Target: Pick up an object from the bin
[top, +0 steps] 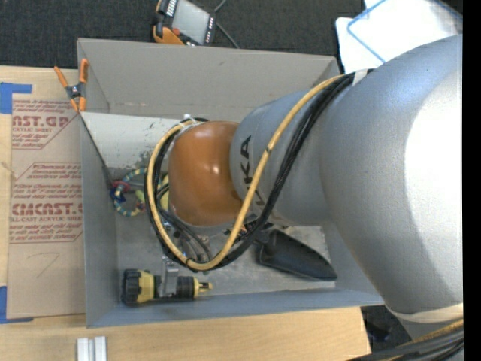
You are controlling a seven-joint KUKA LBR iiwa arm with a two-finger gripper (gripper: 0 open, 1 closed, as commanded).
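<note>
Closest to the lens, the grey arm comes in from 3 o'clock and covers much of the right half of the bin. At its end the rounded orange cover sits over the middle of the bin. The gripper pokes out from under that cover's 6 o'clock edge as a few dark and metal parts. Whether it is wide, narrow or holding anything I cannot tell, since the cover and the yellow and black cables stand in the way, looping round the cover from 11 o'clock down to 5 o'clock. Just past the gripper, at the bin's 7 o'clock near the front wall, lies a black-and-yellow tool. It is stubby and on its side, with a black knurled end toward 9 o'clock and a yellow tip toward 3 o'clock. It is the thing nearest the gripper, and whether the two touch is hard to make out. At 9 o'clock from the cover, near the left wall, a small tangle of coloured cord lies partly behind the cable loop. At the bin's 4 o'clock a black wedge lies flat on the floor, its upper edge cut off by the arm. Bare grey floor shows between the tangle and the tool. Whatever lies beneath the cover and the arm is hidden.
</note>
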